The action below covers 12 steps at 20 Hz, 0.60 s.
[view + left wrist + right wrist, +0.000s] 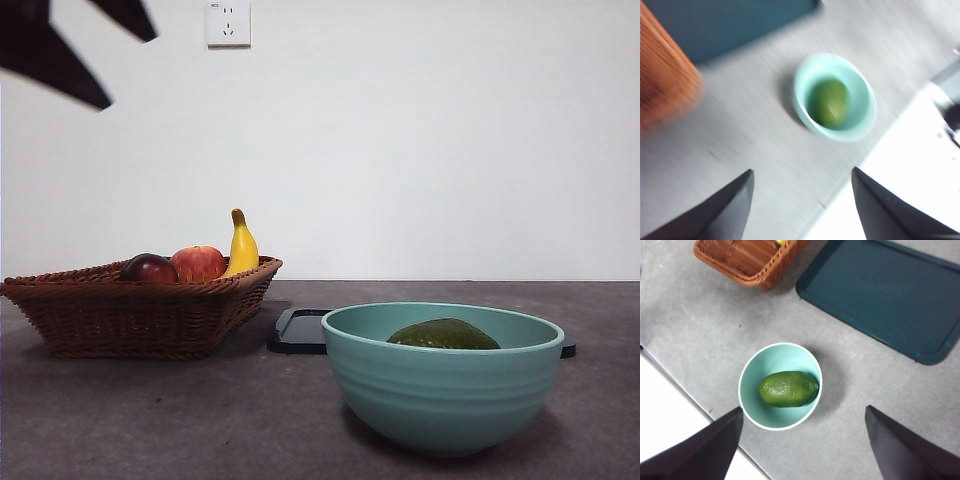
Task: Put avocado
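Observation:
The dark green avocado [443, 334] lies on its side inside the pale green bowl [440, 400] at the front right of the table. The right wrist view looks down on the avocado [789, 388] in the bowl [752, 375]. My right gripper [802, 440] hangs high above it, open and holding nothing. In the blurred left wrist view the avocado [830, 103] also sits in the bowl [860, 107]. My left gripper [801, 200] is open, well above the table and away from the bowl. One arm shows as a black tip [60, 45] at the top left corner.
A wicker basket [130, 310] at the left holds a dark red-purple fruit [149, 268], a red apple [199, 263] and a banana [241, 246]. A dark flat tray [300, 330] lies behind the bowl. The table's edge [675, 390] runs close by the bowl.

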Each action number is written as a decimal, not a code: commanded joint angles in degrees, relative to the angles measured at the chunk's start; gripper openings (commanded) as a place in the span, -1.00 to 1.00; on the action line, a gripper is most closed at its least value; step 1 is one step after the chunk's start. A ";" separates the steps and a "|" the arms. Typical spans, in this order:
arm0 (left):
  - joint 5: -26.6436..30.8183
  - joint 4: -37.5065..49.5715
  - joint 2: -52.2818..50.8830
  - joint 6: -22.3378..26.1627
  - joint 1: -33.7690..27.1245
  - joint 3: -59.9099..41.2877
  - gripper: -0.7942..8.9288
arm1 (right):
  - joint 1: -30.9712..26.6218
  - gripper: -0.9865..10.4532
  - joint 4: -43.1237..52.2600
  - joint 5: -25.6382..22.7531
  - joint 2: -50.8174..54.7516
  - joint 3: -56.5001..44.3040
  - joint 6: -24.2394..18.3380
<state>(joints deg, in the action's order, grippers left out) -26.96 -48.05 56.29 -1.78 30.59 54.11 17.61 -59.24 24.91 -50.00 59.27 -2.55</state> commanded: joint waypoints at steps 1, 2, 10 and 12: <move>-3.13 -0.63 -1.57 0.07 0.68 -1.05 -0.20 | 0.26 -0.14 0.44 0.20 -1.95 1.20 0.70; -3.32 -1.36 -2.05 0.35 0.68 -1.05 -0.20 | 0.28 -0.14 0.44 0.20 -2.69 1.20 0.70; -4.37 -1.73 -2.80 0.94 0.66 -1.05 -0.20 | 1.90 -0.17 0.63 -0.98 -13.31 1.18 0.61; -4.37 -1.66 -2.80 0.96 0.66 -1.05 -0.20 | 3.89 -0.17 1.79 -2.69 -17.46 1.18 0.55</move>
<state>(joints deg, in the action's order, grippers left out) -30.96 -50.13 53.17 -1.78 30.92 52.45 20.99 -57.89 22.33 -66.48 59.29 -2.55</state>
